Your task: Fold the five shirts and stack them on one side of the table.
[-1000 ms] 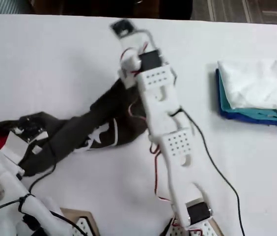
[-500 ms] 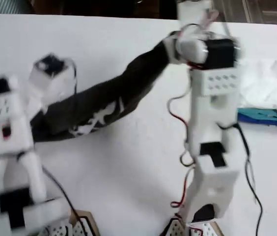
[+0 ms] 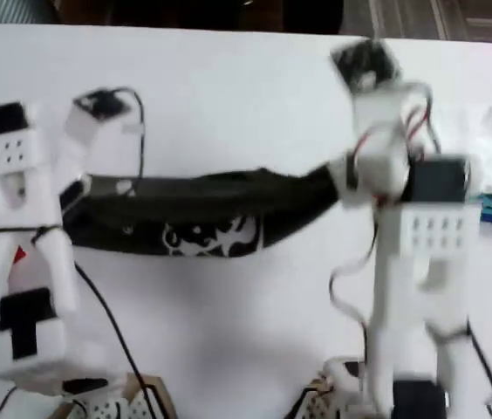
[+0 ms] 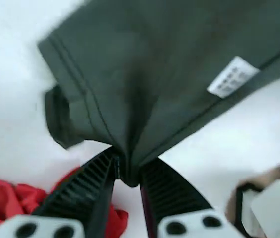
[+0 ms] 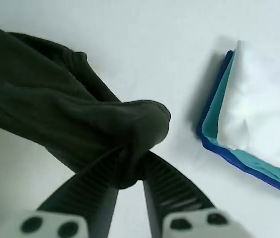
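The white table (image 3: 228, 78) spans the high view. Above its middle the black shirt (image 3: 202, 209) hangs drawn out into a long band. Its long axis runs side to side, from the left arm across to the right arm, and its white print faces the near edge. The folded stack (image 5: 249, 114), white on teal on blue, lies on the right side of the table, near the shirt's right end. A red shirt (image 4: 1, 208) lies crumpled at the left edge. The left gripper (image 4: 127, 171) pinches the shirt's left end, and the right gripper (image 5: 130, 161) pinches its bunched right end.
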`<state>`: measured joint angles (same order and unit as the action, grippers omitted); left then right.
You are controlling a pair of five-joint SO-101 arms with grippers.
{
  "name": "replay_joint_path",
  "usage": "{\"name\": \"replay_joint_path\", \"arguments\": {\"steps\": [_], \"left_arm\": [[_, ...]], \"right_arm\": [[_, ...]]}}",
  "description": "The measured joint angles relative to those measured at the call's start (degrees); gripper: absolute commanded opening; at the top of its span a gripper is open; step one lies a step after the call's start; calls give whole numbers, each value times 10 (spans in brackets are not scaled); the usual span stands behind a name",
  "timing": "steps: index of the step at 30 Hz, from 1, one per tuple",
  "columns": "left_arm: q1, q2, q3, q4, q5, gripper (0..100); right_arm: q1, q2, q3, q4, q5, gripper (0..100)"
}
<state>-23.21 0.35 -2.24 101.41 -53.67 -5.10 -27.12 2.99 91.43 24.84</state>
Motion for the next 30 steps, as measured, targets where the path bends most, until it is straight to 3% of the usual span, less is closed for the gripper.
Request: {"name": "replay_joint_path", "arguments": {"steps": [7, 11, 14, 22, 26, 30], "left_arm": [[-78, -94, 193, 0, -120, 24], [-90, -96, 274, -12, -149, 24], [-90, -97, 306, -39, -153, 24], [-91, -99, 314, -55, -153, 24], [-91, -99, 314, -56, -153, 24], [-91, -99, 315, -56, -153, 24]], "right_arm": [[-7, -272, 501, -214, 21, 26], [-7, -373, 670, -252, 22, 139], [3, -420, 681, -247, 22, 232], [82, -460, 545, -223, 3, 159], [77, -443, 498, -224, -24, 159], [32, -334, 497, -228, -30, 159]]}}
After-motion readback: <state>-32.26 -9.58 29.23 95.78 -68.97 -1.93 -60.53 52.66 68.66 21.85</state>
